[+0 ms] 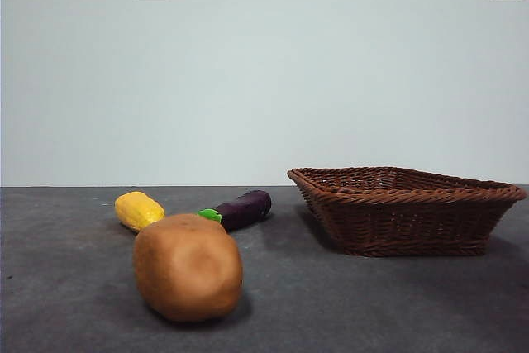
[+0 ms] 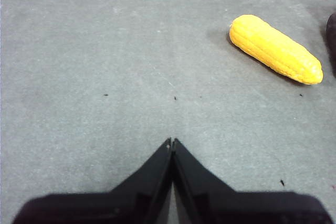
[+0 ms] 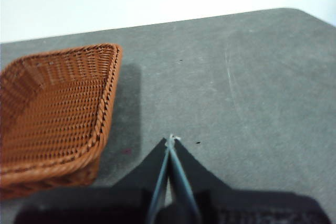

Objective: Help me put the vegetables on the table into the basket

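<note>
While both arms wait, the left gripper (image 2: 171, 142) and right gripper (image 3: 170, 139) hover over bare table (image 1: 397, 303) — jaws pressed together, holding nothing. Potato (image 1: 188, 267) lies nearest the front edge; corn (image 1: 139, 209) and eggplant (image 1: 240, 209) lie behind it. The basket (image 1: 405, 208) stands empty toward the right edge — well apart.

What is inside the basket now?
The basket shows only bare weave in the right wrist view; its left end is out of frame. From the front, its wall hides the floor. Potato, corn and eggplant lie outside.

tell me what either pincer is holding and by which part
Nothing is held: the left pincer and right pincer are both shut on nothing.
</note>
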### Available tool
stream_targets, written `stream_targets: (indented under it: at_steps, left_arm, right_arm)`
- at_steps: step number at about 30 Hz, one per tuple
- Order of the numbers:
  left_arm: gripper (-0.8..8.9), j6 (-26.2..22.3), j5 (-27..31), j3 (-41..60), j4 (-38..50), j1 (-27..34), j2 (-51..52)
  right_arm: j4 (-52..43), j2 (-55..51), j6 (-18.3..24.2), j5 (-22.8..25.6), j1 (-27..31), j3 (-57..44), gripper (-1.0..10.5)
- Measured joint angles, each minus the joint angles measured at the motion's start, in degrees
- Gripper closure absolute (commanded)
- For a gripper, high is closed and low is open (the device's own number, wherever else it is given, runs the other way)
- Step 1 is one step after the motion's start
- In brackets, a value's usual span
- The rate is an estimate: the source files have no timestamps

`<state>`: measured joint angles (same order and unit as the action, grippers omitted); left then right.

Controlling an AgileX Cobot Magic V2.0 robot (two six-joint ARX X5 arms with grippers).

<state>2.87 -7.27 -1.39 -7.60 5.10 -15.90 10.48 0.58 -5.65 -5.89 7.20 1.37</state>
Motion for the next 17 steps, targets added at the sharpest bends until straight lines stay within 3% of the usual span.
stream_targets:
  at_steps: [7, 17]
  left_arm:
    - [8.17, 0.4, -1.7, 0.0, 0.0, 0.0, 0.0]
    - [8.17, 4.7, -10.6, -9.3, 0.4, 0.0, -0.5]
  right_arm:
    - [0.2, 0.0, -7.8, -0.1, 0.0, 0.1, 9.5]
    - [0.5, 0.1, -13.3, -0.1, 0.0, 7.9, 9.5]
